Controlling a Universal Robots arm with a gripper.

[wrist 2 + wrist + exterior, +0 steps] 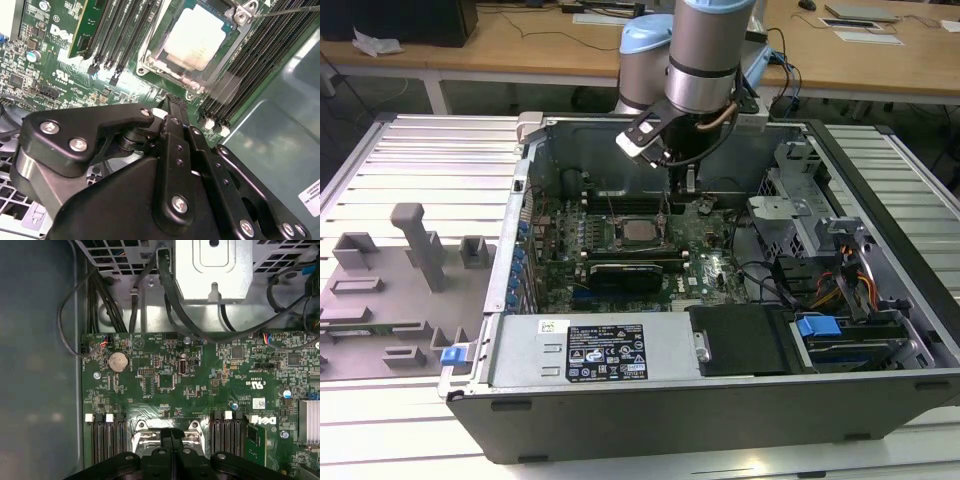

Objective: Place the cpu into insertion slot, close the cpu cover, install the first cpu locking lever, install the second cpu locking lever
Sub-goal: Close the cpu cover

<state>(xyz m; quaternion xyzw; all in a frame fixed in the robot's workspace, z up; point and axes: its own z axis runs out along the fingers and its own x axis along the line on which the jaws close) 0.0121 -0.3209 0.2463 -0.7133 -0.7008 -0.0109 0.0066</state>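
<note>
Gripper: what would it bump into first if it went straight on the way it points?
Most likely the green board beside the chip, or the metal frame around it. The gripper points down there with nothing between; depth is hard to judge.

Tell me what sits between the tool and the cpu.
In the second wrist view, only a strip of green motherboard and the metal edge of the cpu cover lie between the tool and the cpu.
</note>
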